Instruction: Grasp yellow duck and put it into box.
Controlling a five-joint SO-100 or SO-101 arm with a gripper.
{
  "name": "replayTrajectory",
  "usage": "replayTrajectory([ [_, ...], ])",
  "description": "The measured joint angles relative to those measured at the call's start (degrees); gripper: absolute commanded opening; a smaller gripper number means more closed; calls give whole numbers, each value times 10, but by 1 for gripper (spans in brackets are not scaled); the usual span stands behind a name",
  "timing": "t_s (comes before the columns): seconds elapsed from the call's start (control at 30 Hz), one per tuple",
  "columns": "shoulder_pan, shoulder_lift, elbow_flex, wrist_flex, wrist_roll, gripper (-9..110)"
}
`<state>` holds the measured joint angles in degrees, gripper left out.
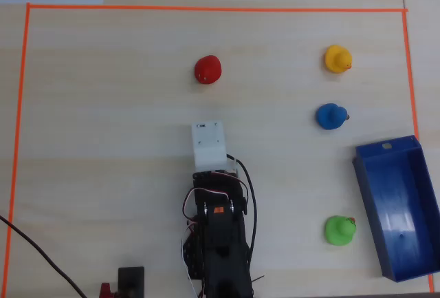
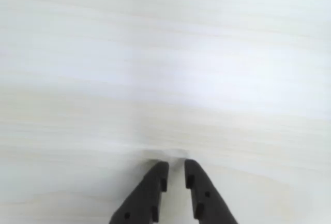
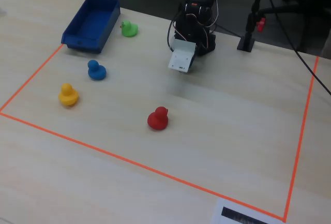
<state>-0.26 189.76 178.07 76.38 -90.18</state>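
Yellow duck (image 1: 337, 59) sits on the counter (image 1: 110, 105) at far right in the overhead view, near the orange tape line (image 1: 410, 71), untouched. Blue duck (image 1: 331, 116) just below it there, apart but close. Green duck (image 1: 339, 230) further down, just beside the box (image 1: 399, 208). Red duck (image 1: 207, 69) stands off alone, ahead of my arm.

My end effector (image 2: 176, 169) is empty, jaws nearly shut with a thin gap, aimed at bare counter; no duck shows in the wrist view.

Risks, as I judge them:
- Jaws too narrow for the duck; I must spread them first or I'll knock it away.
- Long swing right; the blue duck is the near neighbour and could be bumped or grabbed by mistake.
- Rounded toy may slip or roll.
- Carrying back to the box passes near the blue duck; a low path could clip it.
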Motion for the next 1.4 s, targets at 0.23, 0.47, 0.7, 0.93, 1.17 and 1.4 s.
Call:
replayTrajectory([
  [0.23,0,0,0,0,0,1],
  [0.47,0,0,0,0,0,1],
  [0.7,0,0,0,0,0,1],
  [0.93,0,0,0,0,0,5],
  [1.17,0,0,0,0,0,0],
  [1.4,1,-1,4,-25,4,0],
])
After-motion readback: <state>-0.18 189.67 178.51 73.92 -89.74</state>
